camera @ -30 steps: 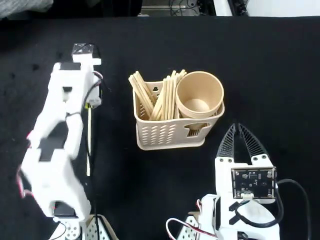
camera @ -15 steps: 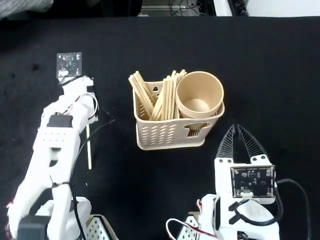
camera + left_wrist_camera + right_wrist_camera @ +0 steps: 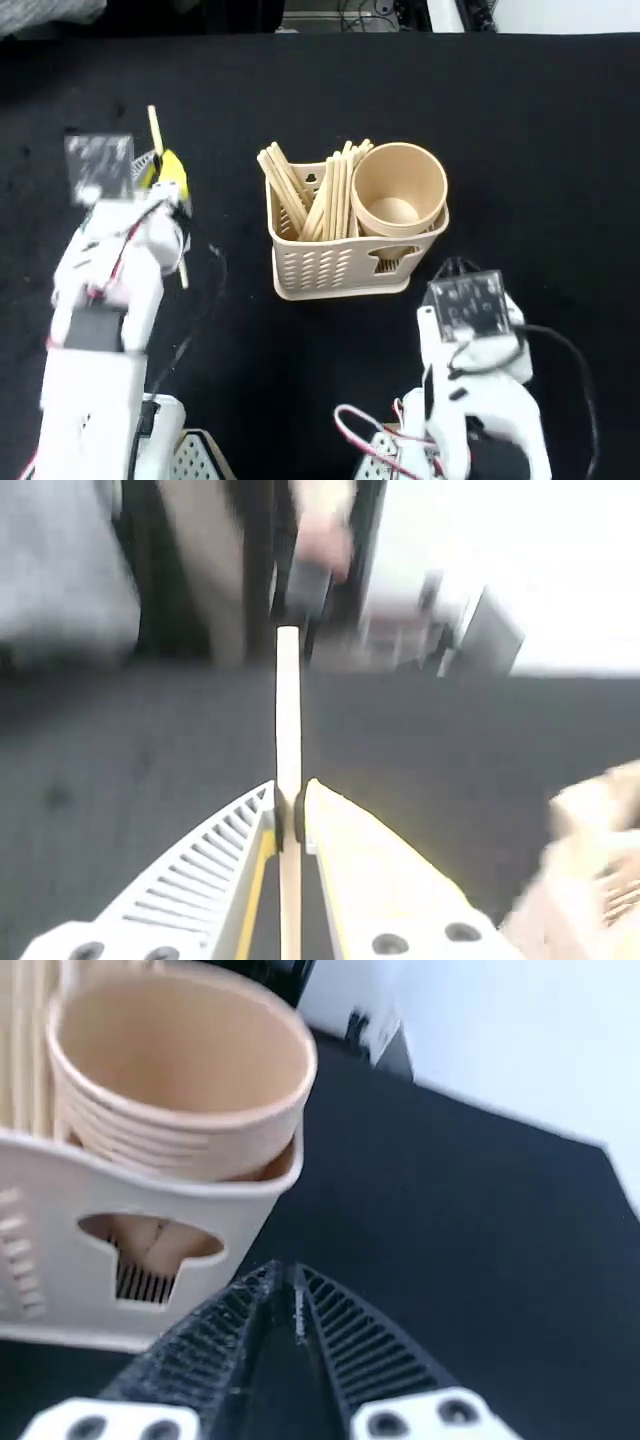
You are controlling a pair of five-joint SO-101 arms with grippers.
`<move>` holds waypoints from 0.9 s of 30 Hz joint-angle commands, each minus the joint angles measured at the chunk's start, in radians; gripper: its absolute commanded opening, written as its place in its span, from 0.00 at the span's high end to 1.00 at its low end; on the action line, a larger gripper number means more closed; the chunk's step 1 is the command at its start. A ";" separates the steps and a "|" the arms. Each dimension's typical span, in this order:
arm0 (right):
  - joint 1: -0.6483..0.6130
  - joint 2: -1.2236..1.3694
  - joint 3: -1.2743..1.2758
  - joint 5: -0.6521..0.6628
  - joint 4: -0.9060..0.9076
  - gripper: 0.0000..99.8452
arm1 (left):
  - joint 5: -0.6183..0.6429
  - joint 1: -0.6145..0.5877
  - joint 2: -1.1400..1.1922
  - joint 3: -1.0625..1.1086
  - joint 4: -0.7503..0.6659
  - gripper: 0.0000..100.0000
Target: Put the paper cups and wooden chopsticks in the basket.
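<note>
A cream slotted basket [image 3: 340,268] stands mid-table and also shows in the right wrist view [image 3: 60,1190]. Its right half holds a stack of paper cups [image 3: 398,190] [image 3: 180,1060]. Several wooden chopsticks [image 3: 315,190] lean in its left half. Left of the basket, my left gripper [image 3: 163,180] [image 3: 290,825] is shut on one wooden chopstick [image 3: 153,125] [image 3: 288,710], held up off the table. The stick sticks out past both ends of the jaws. My right gripper [image 3: 293,1278] [image 3: 455,266] is shut with nothing in it, just in front of the basket's right corner.
The table is covered in black cloth [image 3: 540,150]. The right arm's wrist camera board [image 3: 468,305] sits over its gripper in the high view. Cables and equipment lie beyond the table's far edge.
The left arm has lifted the chopstick off the cloth and swung it up and away from the front edge. The right arm's wrist has tipped down and edged toward the basket.
</note>
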 commanded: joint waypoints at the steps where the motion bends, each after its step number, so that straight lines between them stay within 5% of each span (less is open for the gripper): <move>1: 0.012 -0.064 0.062 0.020 -0.040 0.98 | 0.015 0.058 -0.359 0.007 -0.025 0.97; 7: 0.034 -0.065 0.071 0.020 -0.021 0.98 | 0.009 0.113 -0.591 -0.047 -0.023 0.97; 15: 0.169 -0.067 0.166 0.021 -0.026 0.98 | 0.014 0.196 -0.577 -0.216 -0.023 0.97; 27: 0.175 -0.067 0.222 0.020 -0.040 0.98 | 0.029 0.446 -0.106 -0.455 -0.018 0.97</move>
